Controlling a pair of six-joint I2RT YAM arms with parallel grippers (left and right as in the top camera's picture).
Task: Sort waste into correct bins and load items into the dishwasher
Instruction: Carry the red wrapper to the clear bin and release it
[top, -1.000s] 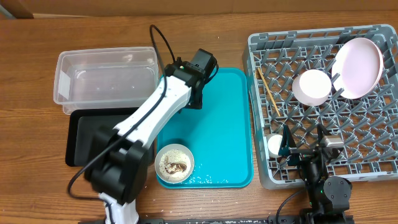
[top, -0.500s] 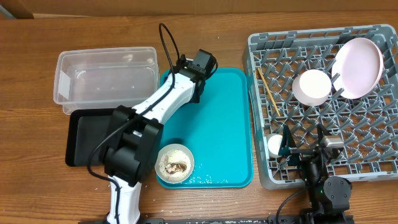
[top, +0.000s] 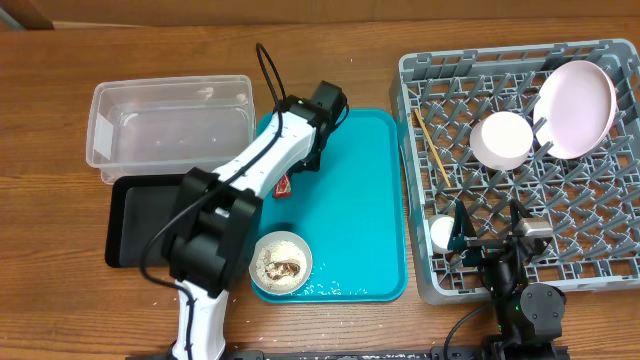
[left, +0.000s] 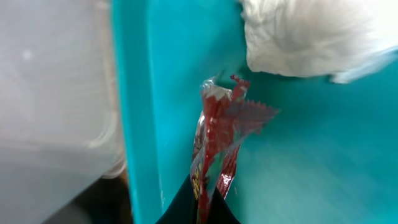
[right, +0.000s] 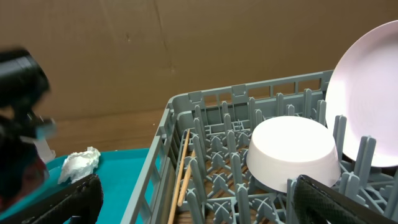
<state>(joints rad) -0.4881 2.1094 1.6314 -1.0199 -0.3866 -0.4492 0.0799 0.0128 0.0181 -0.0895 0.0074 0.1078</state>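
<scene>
My left gripper (top: 290, 176) is shut on the crinkled red wrapper (top: 284, 185) at the left edge of the teal tray (top: 360, 200). In the left wrist view the wrapper (left: 217, 137) sticks out from between the black fingertips (left: 186, 208), and the crumpled white napkin (left: 311, 31) lies just beyond it. The clear tub (top: 170, 120) and the black tray (top: 135, 215) sit to the left. My right gripper (top: 490, 235) hangs open over the front of the grey dish rack (top: 520, 190), holding nothing.
A white bowl (top: 280, 263) with rice and brown scraps stands at the teal tray's front left. The rack holds a pale plate (top: 577, 108), an upturned pinkish bowl (top: 503, 138), a small white cup (top: 441, 233) and chopsticks (top: 431, 146).
The left arm dropped low over the teal tray and its jaws closed on the red wrapper, which now shows beside the arm. The right arm has not moved.
</scene>
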